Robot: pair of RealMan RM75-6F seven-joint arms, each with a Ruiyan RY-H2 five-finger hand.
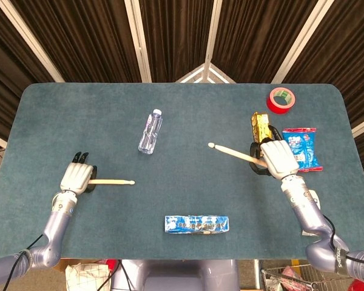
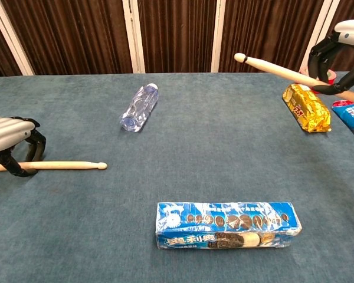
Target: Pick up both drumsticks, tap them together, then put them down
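Note:
Two wooden drumsticks are in play. My right hand [image 1: 273, 156] [image 2: 342, 44] grips one drumstick [image 1: 230, 153] [image 2: 277, 68] by its butt and holds it above the table, tip pointing left. At the left side my left hand [image 1: 77, 178] [image 2: 12, 141] has its fingers wrapped around the butt of the other drumstick [image 1: 112, 180] [image 2: 62, 165]. That stick lies level, at or just above the cloth, tip pointing right.
A clear water bottle [image 1: 150, 131] [image 2: 139, 107] lies at centre back. A blue cookie pack [image 1: 196, 224] [image 2: 227, 224] sits near the front edge. By my right hand are a gold snack bar [image 1: 259, 125] [image 2: 307, 108], a blue snack bag [image 1: 302, 147] and red tape [image 1: 281, 99].

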